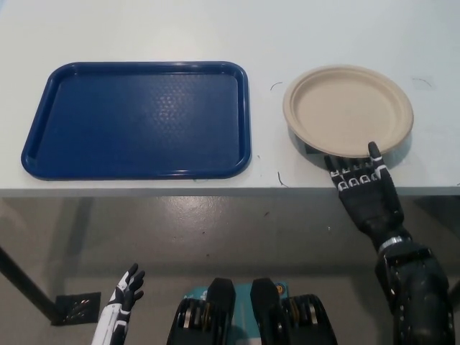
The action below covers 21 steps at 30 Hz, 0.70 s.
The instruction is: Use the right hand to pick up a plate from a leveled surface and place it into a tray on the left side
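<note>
A matt, fibrous-looking beige paper plate (348, 109) is sitting on a smooth, pale table (144, 29) that is showing a faint sheen. The blue tray (136, 119) is looking like moulded plastic, glossy at its rim and finely pebbled across its floor. The right hand (368, 195) is showing hard black casing with pale, shiny segments, and the left hand (123, 291) is showing white and black casing.
</note>
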Motion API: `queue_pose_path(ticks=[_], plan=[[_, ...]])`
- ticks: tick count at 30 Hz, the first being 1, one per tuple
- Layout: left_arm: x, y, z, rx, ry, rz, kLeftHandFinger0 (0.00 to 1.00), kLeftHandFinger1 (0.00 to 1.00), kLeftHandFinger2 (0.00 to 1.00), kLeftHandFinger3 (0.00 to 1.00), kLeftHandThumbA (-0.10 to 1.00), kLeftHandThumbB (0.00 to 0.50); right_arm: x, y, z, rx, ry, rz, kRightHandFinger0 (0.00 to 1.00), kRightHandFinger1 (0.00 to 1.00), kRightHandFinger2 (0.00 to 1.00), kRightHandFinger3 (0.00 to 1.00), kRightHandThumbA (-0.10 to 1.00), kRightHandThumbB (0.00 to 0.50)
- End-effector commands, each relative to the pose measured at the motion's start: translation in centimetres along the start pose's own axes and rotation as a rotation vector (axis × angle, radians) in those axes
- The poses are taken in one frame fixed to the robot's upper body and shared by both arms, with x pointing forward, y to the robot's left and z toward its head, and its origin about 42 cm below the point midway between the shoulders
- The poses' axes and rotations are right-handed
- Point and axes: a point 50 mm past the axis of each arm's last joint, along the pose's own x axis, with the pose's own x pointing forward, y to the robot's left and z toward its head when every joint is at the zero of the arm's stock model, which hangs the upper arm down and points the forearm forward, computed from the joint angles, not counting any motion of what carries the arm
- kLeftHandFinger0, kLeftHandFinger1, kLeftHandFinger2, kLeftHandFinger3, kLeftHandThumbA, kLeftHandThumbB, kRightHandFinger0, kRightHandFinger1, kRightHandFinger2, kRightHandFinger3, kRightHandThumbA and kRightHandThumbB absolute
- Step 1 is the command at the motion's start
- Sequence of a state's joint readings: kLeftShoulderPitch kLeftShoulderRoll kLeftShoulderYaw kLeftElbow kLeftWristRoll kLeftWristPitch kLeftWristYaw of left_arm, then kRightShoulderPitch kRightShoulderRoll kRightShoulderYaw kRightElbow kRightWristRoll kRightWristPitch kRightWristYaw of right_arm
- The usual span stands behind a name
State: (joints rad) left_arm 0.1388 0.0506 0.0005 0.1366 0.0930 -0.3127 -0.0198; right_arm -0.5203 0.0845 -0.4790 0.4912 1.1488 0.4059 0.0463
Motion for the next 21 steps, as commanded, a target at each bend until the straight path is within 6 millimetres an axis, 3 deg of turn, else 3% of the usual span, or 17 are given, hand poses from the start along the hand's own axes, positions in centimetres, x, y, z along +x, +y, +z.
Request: queue_pose_path(ticks=[1,2,3,4,5,6,7,10,11,13,21], plan=[[0.2,0.1,0.8,0.006,-0.053,-0.003,1.00,1.00,1.00,1.00,1.00,0.018,2.9,2.5,0.9,-0.111,0.007,-0.143,0.39,0.54,0.80,1.00,1.00,0.368],[0.2,0.1,0.8,0.005,-0.054,-0.003,1.00,1.00,1.00,1.00,1.00,0.019,3.1,2.5,1.0,-0.132,0.005,-0.171,0.33,0.55,0.84,1.00,1.00,0.366],[0.3,0.1,0.8,0.008,-0.057,0.000,1.00,1.00,1.00,1.00,1.00,0.020,3.5,2.6,1.1,-0.193,-0.034,-0.274,0.07,0.22,0.45,1.00,1.00,0.279],[0.3,0.1,0.8,0.011,-0.061,0.001,1.00,1.00,1.00,1.00,1.00,0.014,3.5,2.8,0.9,-0.234,-0.060,-0.314,0.00,0.01,0.22,0.25,1.00,0.143],[0.3,0.1,0.9,0.014,-0.060,0.000,1.00,1.00,1.00,1.00,1.00,0.014,3.5,2.9,0.9,-0.236,-0.060,-0.322,0.00,0.00,0.18,0.17,1.00,0.093],[0.4,0.1,0.9,0.014,-0.060,-0.003,1.00,1.00,1.00,1.00,1.00,0.015,3.3,3.0,0.7,-0.247,-0.061,-0.336,0.00,0.00,0.25,0.11,1.00,0.005],[0.4,0.1,0.8,0.011,-0.062,-0.005,1.00,1.00,1.00,1.00,1.00,0.014,3.2,2.9,0.5,-0.244,-0.062,-0.337,0.00,0.03,0.37,0.27,1.00,0.000],[0.4,0.1,0.9,0.010,-0.059,-0.002,1.00,1.00,1.00,1.00,1.00,0.012,3.0,2.7,0.4,-0.215,-0.049,-0.348,0.00,0.12,0.45,0.63,1.00,0.000],[0.4,0.1,0.9,0.012,-0.058,-0.003,1.00,1.00,1.00,1.00,1.00,0.003,3.0,2.5,0.4,-0.199,-0.048,-0.359,0.00,0.16,0.49,0.72,0.95,0.000],[0.4,0.2,0.8,0.011,-0.055,-0.006,1.00,1.00,1.00,1.00,1.00,0.000,2.9,2.2,0.4,-0.185,-0.046,-0.374,0.00,0.17,0.50,0.73,0.87,0.000],[0.6,0.2,0.9,0.011,-0.056,0.001,1.00,1.00,1.00,1.00,1.00,0.000,2.7,2.3,0.7,-0.171,-0.050,-0.380,0.00,0.20,0.54,0.78,0.80,0.000]])
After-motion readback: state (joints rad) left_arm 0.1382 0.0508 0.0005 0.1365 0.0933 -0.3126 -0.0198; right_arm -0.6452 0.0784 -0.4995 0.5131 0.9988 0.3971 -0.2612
